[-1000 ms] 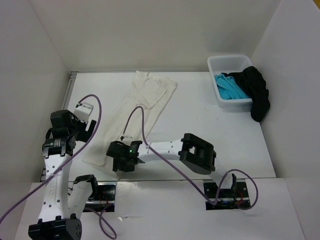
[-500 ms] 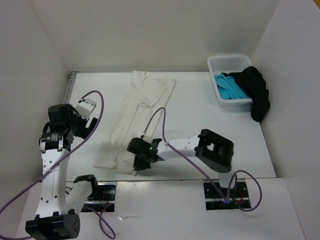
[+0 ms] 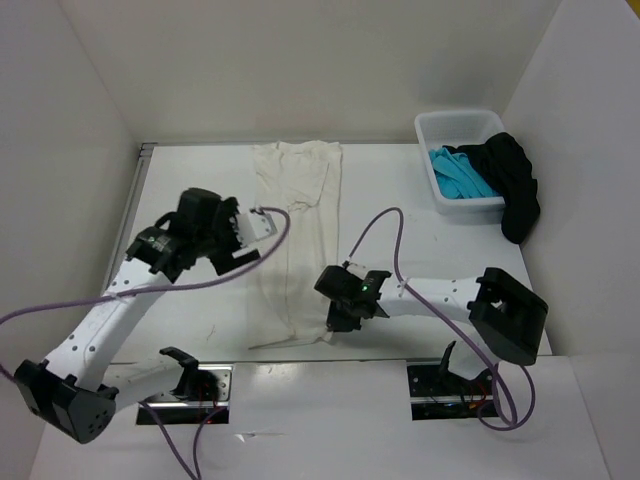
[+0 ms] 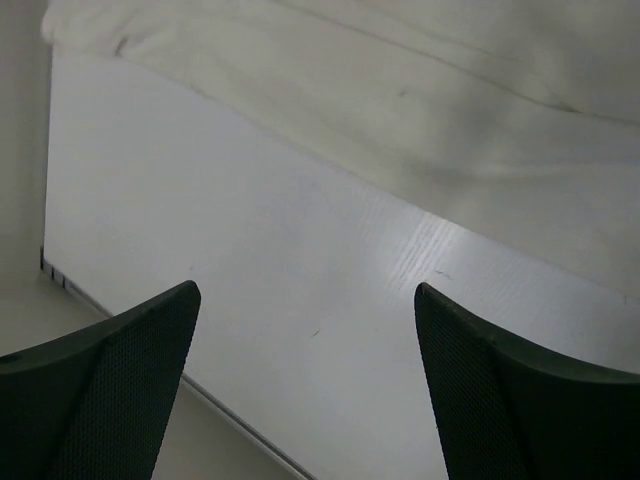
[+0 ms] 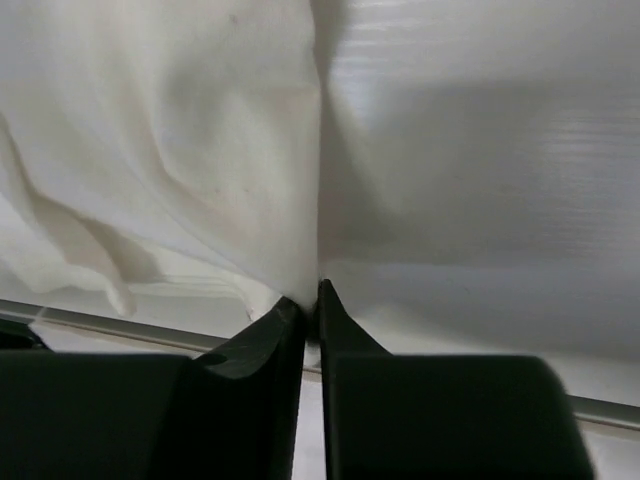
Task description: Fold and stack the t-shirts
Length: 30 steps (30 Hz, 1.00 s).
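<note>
Cloth at the near hem of the cream t-shirt (image 3: 293,240) is sitting pinched in the right gripper (image 3: 338,322), whose fingers (image 5: 265,325) are pressing together on a thin fold of fabric close to the front edge of the table (image 3: 420,250). Compared with a second ago, that gripper is sitting much farther to the right. The hem is lying dragged along with it, so the shirt is now stretching as a narrow, nearly straight strip from the front of the table toward the back wall, instead of slanting leftward in a wider sheet. Beside the strip's left edge, about halfway back, the left gripper (image 3: 248,242) is hovering with its fingers (image 4: 120,390) spread wide and gripping nothing; only bare tabletop is showing between them. A second ago it was hanging by the left wall, close to the shirt. At the far right, the turquoise t-shirt (image 3: 458,176) is lying in the basket (image 3: 455,122) and the black t-shirt (image 3: 516,190) is draping over its right rim, both lying as before.
</note>
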Motion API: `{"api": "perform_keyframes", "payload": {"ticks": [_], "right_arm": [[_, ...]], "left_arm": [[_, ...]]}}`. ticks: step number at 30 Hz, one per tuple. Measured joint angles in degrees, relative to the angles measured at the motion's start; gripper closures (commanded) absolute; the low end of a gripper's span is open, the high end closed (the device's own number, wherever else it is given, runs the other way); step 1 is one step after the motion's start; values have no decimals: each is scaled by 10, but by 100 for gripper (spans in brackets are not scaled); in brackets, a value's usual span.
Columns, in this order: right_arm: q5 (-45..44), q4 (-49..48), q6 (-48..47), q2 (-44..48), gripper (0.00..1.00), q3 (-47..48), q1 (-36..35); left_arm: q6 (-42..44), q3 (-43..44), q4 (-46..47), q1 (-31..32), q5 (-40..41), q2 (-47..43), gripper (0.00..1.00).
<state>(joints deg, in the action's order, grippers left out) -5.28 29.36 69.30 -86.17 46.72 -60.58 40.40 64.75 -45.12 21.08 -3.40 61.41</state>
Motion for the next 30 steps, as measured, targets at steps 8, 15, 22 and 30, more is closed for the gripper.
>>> {"api": "perform_keyframes", "payload": {"ticks": [8, 15, 22, 30], "right_arm": [[37, 18, -36, 36, 45, -45, 0], [47, 15, -37, 118, 43, -47, 0], [51, -3, -21, 125, 42, -48, 0], [54, -12, -14, 125, 41, -67, 0]], "left_arm": [[78, -135, -11, 228, 81, 2, 5], [236, -234, -29, 279, 98, -82, 5], [414, -247, -35, 281, 1, -112, 6], [521, -270, -35, 282, -94, -54, 10]]}}
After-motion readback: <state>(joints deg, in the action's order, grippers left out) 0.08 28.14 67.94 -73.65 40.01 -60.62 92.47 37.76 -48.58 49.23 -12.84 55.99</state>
